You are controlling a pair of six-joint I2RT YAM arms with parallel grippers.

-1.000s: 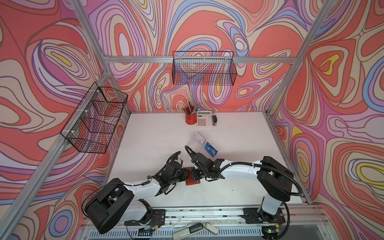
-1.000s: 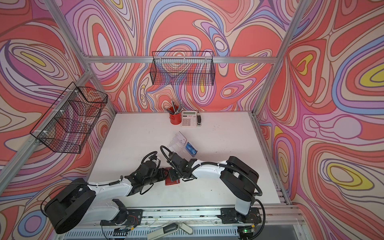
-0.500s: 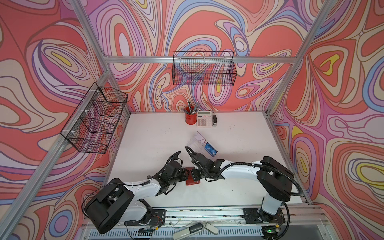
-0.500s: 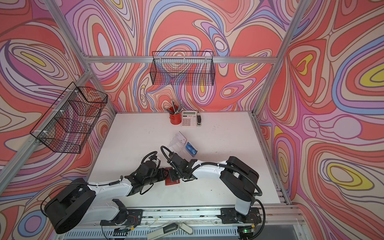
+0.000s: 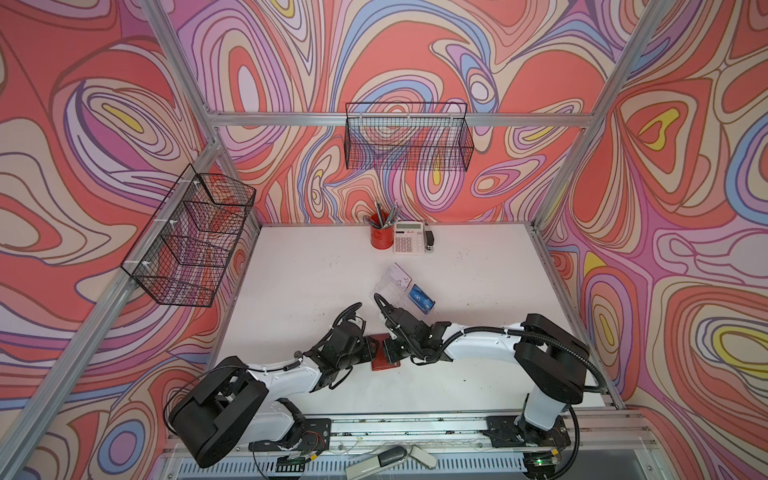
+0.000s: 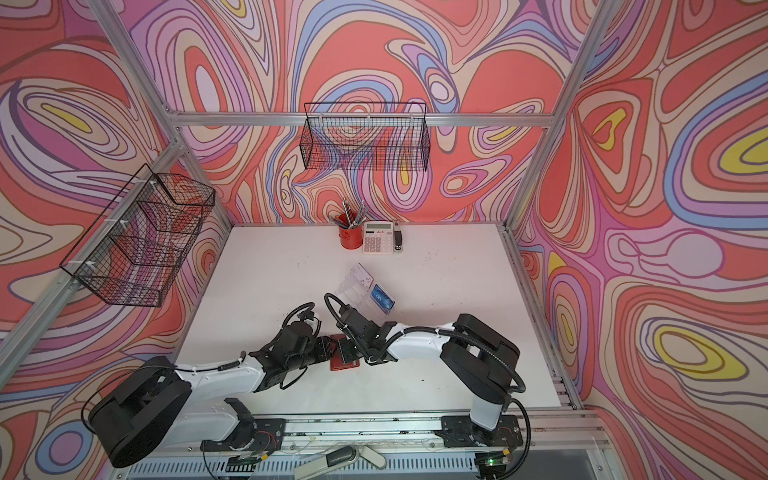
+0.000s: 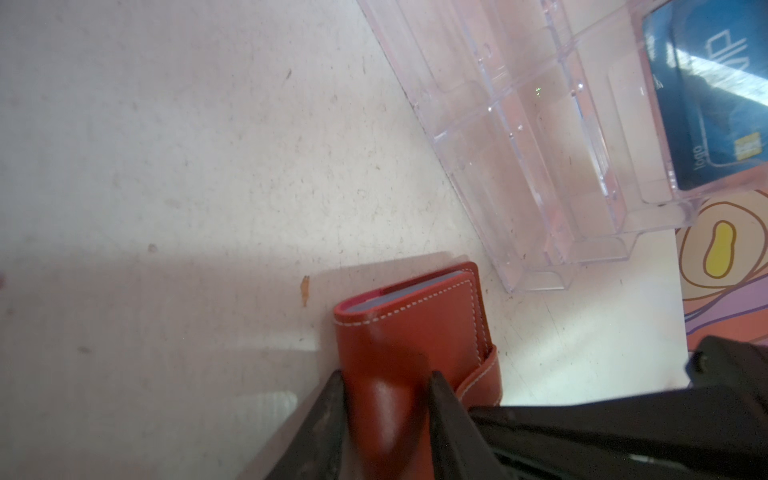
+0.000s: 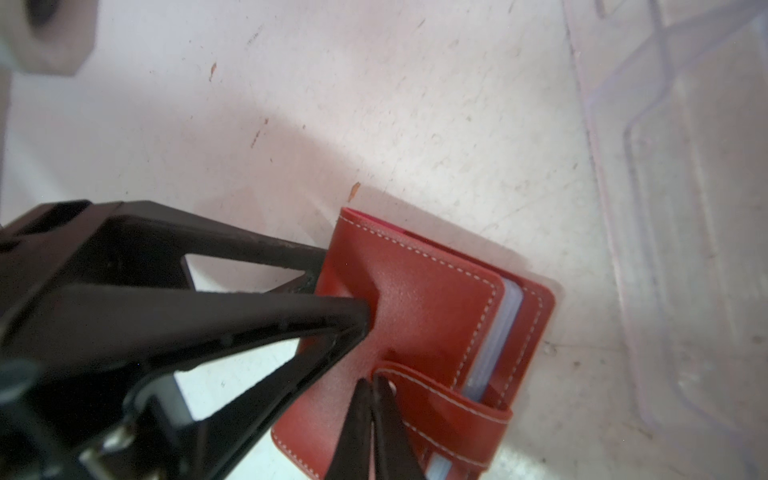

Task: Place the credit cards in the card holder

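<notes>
Now the left gripper [image 7: 384, 386] clamps the red wallet [image 7: 411, 324] by its spine. The right gripper [image 8: 371, 384], pressed together, touches its strap [image 8: 449, 407]; one blue card [image 5: 420, 297] lies in the clear holder [image 5: 390, 284].

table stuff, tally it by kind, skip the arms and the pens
red wallet: 1
clear card holder: 1
blue card: 1
pale card: 1
red pen cup: 1
calculator: 1
small black item: 1
total: 7

Red wallet [image 5: 384, 365] mostly covered in both top views — inside, only a pale edge [image 8: 513, 299] shows (cards or sleeves, unclear); the blue card [image 7: 715, 95] is cropped.
</notes>
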